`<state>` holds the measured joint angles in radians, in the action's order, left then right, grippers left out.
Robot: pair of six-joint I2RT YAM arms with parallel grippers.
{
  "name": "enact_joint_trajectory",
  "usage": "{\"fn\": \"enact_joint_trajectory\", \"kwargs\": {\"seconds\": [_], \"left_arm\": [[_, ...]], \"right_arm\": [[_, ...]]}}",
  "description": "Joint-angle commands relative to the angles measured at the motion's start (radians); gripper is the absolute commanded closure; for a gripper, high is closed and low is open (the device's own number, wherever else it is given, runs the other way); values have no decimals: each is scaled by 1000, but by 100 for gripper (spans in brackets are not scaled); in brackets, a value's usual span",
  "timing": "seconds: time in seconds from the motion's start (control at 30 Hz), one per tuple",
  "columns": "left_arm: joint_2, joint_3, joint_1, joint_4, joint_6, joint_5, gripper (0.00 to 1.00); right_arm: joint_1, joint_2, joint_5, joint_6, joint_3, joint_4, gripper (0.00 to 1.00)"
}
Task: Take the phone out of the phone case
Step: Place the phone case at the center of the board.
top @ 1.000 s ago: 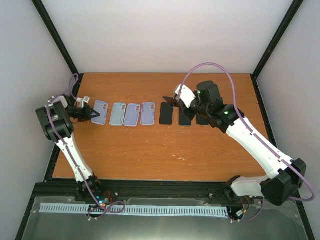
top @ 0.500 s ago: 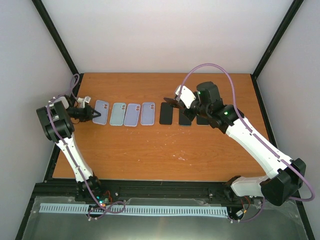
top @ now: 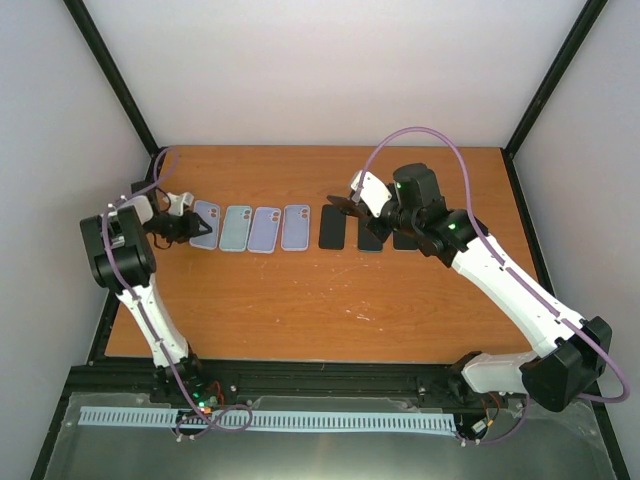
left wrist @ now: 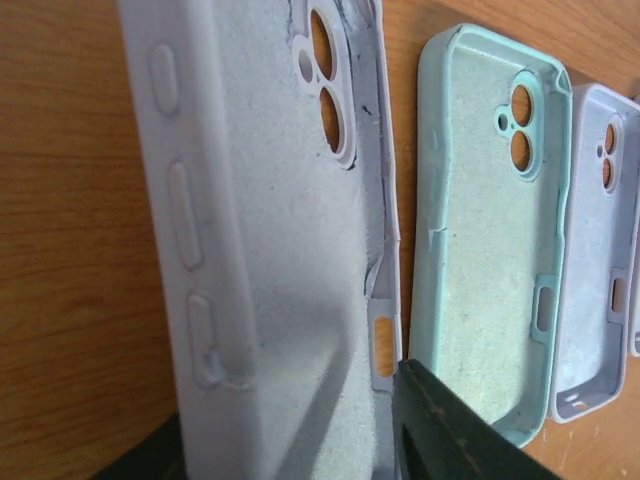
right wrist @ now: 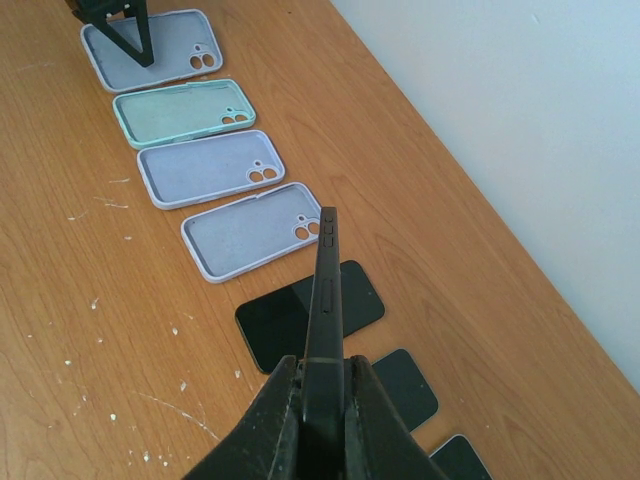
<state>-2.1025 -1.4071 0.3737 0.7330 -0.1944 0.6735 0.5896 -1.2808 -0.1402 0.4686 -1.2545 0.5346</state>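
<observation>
My right gripper (top: 358,208) (right wrist: 325,375) is shut on a black phone (right wrist: 325,290), held on edge above the table, out of any case; it also shows in the top view (top: 345,204). Several empty cases lie in a row: a lavender case (top: 203,224) at the left end, a mint case (top: 236,228), and two more lavender cases (top: 265,229) (top: 296,227). My left gripper (top: 188,226) (left wrist: 290,450) is open, its jaws wide apart on either side of the near end of the leftmost lavender case (left wrist: 270,250). The mint case (left wrist: 480,230) lies just right of it.
Three black phones (top: 332,227) lie flat on the table to the right of the cases, under and beside my right gripper (top: 370,237) (top: 405,238). They also show in the right wrist view (right wrist: 310,312) (right wrist: 405,385) (right wrist: 465,455). The wooden table (top: 300,300) ends at black frame posts.
My left gripper has moved right, from beside the leftmost lavender case onto its end. My right arm and the phone it holds have not moved.
</observation>
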Motion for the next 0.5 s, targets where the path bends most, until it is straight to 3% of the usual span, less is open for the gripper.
{"fn": "enact_joint_trajectory", "kwargs": {"seconds": [0.0,0.1,0.13,0.3,0.4,0.47], "left_arm": [[17,60,-1,-66,78,-250,57],[52,64,-2,-87,89,-312,54],[62,65,-2,-91,92,-326,48],[119,56,-1,-113,96,-367,38],[162,52,-1,-125,84,-358,22],[195,45,-2,-130,79,-341,3]], "right_arm": [[-7,21,-12,-12,-19,-51,97],[-7,21,-9,-10,-18,-50,97],[-7,22,-10,-11,-18,-50,97],[-7,20,-8,-12,-25,-53,97],[-7,18,-7,-10,-29,-51,97],[-7,13,-5,-5,-38,-51,97]]}}
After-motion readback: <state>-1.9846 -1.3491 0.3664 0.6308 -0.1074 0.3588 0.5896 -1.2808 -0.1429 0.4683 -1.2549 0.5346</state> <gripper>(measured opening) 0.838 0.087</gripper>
